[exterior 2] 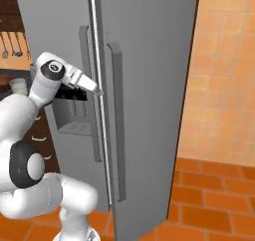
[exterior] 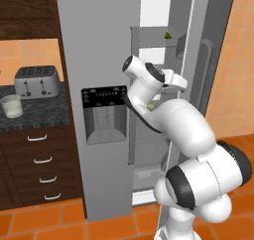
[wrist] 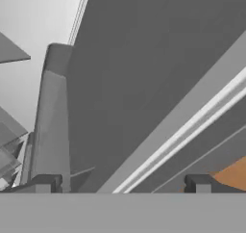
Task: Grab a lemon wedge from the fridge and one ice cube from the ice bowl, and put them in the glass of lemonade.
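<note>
The fridge [exterior: 94, 50] has its right door [exterior 2: 149, 85] swung partly open, so the shelves inside show. A tiny yellow-green lemon wedge [exterior: 167, 34] lies on an upper shelf, above my hand. My gripper [exterior: 182, 82] is open at the inner edge of the right door [wrist: 158, 131], level with the black dispenser panel [exterior: 104, 112]. Its fingertips [wrist: 45, 183] stand wide apart in the hand view with nothing held. The same gripper [exterior 2: 98, 91] reaches into the gap between the doors. The glass of lemonade [exterior: 11, 105] stands on the dark counter left of the fridge. The ice bowl is partly in view.
A silver toaster [exterior: 36, 81] sits behind the glass. Dark drawers [exterior: 39, 164] run under the counter. The door's long vertical handle [wrist: 53, 121] is just right of my fingers. A second small yellow-green bit [exterior: 151, 106] shows behind my forearm. Orange tiles [exterior 2: 214, 195] cover the floor.
</note>
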{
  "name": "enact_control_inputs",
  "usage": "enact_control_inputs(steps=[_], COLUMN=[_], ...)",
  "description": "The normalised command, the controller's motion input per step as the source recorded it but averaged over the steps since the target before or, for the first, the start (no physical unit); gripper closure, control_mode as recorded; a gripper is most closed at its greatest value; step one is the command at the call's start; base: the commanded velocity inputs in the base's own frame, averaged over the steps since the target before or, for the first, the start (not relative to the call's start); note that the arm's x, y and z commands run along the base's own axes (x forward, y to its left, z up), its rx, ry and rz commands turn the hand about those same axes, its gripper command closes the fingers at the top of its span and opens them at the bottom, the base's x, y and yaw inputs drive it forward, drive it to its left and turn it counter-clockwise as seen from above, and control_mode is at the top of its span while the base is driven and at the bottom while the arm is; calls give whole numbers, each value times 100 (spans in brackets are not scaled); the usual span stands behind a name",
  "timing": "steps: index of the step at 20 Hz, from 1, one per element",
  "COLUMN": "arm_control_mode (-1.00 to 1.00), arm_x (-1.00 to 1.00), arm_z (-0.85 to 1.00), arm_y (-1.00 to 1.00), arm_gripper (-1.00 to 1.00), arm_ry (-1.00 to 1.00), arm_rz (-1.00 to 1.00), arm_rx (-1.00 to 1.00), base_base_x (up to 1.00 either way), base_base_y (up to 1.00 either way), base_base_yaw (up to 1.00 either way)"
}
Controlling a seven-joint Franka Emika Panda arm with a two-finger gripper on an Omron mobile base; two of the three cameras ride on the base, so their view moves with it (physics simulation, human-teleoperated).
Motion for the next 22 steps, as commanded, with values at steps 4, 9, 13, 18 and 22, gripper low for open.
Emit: enact_control_inputs(steps=[4, 9, 13, 18, 22], arm_control_mode=[-100, -100, -100, -100, -100], arm_x=[-52, -33, -27, -25, -21], arm_z=[-19, -14, -9, 0, 0], arm_y=[-100, -100, -100, -100, -100], arm_gripper=[-100, -100, -100, -100, -100], arm_ry=[-2, -1, -7, -13, -11], arm_rz=[-13, -9, -8, -9, -11], arm_rx=[-1, 0, 0, 0, 0], base_base_x=[0, 0, 0, 0, 0], base_base_y=[0, 0, 0, 0, 0], base_base_yaw=[0, 0, 0, 0, 0])
